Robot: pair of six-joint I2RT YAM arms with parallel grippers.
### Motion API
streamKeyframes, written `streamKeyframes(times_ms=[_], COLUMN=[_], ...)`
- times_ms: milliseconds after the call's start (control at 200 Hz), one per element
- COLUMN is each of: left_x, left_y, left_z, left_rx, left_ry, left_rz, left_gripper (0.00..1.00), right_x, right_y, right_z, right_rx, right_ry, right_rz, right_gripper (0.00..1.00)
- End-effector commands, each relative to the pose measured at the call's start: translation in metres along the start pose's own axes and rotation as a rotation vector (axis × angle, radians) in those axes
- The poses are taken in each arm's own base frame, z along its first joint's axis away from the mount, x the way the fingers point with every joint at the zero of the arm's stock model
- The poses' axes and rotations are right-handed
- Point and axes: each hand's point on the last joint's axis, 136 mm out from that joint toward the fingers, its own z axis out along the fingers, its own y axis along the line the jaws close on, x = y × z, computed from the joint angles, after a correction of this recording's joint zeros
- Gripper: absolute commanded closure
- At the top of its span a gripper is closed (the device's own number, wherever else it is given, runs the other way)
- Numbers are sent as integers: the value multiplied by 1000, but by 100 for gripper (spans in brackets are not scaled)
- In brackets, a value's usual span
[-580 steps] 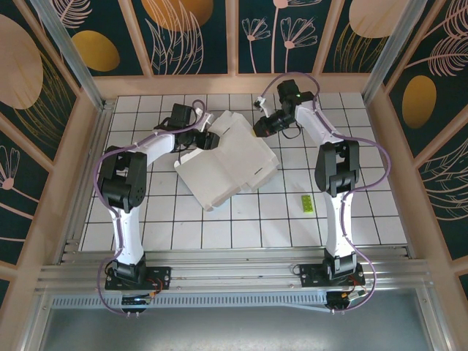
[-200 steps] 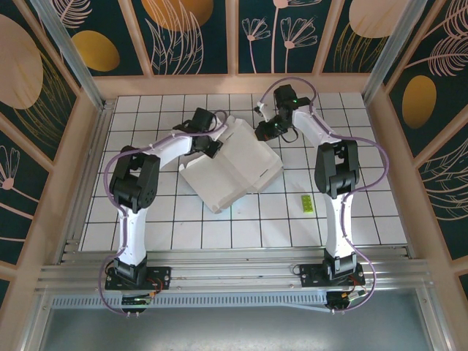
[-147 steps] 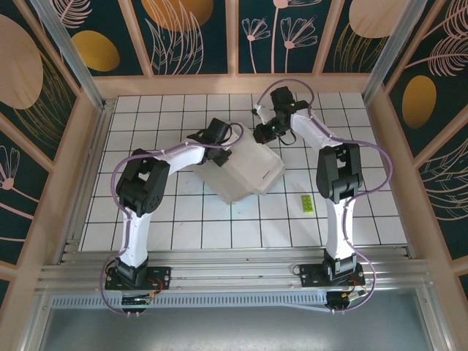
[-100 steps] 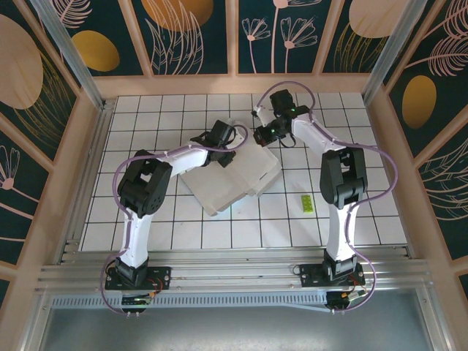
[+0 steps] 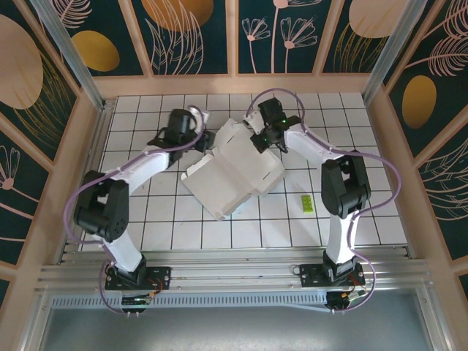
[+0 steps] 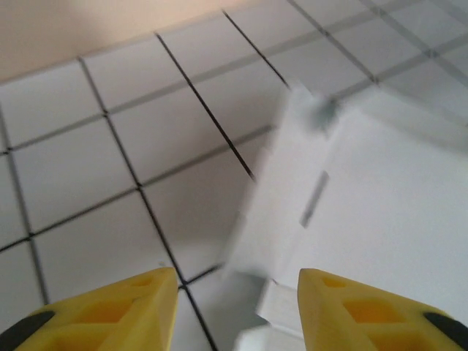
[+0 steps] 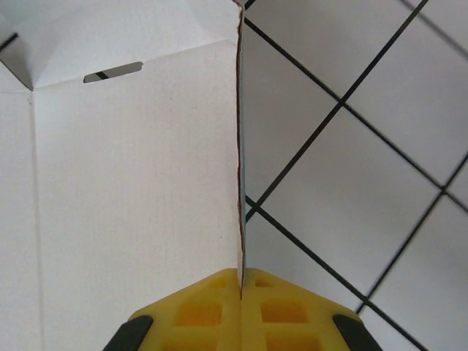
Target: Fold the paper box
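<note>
White paper box point(image 5: 232, 170) slanting near-left to far-right, far edge pinched in right hand point(image 7: 240, 276); left hand point(image 6: 238, 285) spread, empty; bare table point(image 5: 146, 219) around.

White arms point(image 5: 139, 167) with black joints point(image 5: 342, 183) are carrying looping purple cables point(image 5: 272, 91) and are standing on black bases point(image 5: 135, 276). The fingers point(image 6: 124, 307) are showing yellow, with hollow moulded pockets.

**Robot laboratory test cell.** The table point(image 5: 157, 219) is surfaced with white, grid-lined tiles. It is boxed in by a pale wooden frame point(image 5: 234, 84) holding dark-teal printed panels point(image 5: 194, 44) with gold ovals and line-drawn plants. Slotted aluminium rails point(image 5: 234, 272) run along the table's near edge, where the left arm point(image 5: 123, 248) and the right arm point(image 5: 336, 234), both white, are bolted. Aluminium posts point(image 5: 62, 47) rise at the far corners.
</note>
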Motion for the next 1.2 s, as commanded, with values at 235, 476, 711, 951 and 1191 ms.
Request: streamKeyframes(times_ms=[235, 476, 711, 951, 1191], left_x=[9, 28, 42, 44, 37], left_y=[-6, 22, -1, -17, -29], left_z=[18, 46, 57, 57, 63], left_rx=[303, 412, 608, 649, 670], left_ry=[130, 171, 194, 165, 159], left_rz=[-12, -118, -151, -44, 6], left_gripper=[55, 61, 62, 65, 67], right_x=[-29, -41, -52, -55, -55], right_y=[-4, 6, 15, 20, 27], right_z=[-33, -56, -68, -66, -66], right_rx=[433, 574, 652, 622, 588], right_ry=[10, -81, -166, -179, -194], right_rz=[-486, -645, -741, -733, -722], right_gripper=[100, 100, 100, 99, 99])
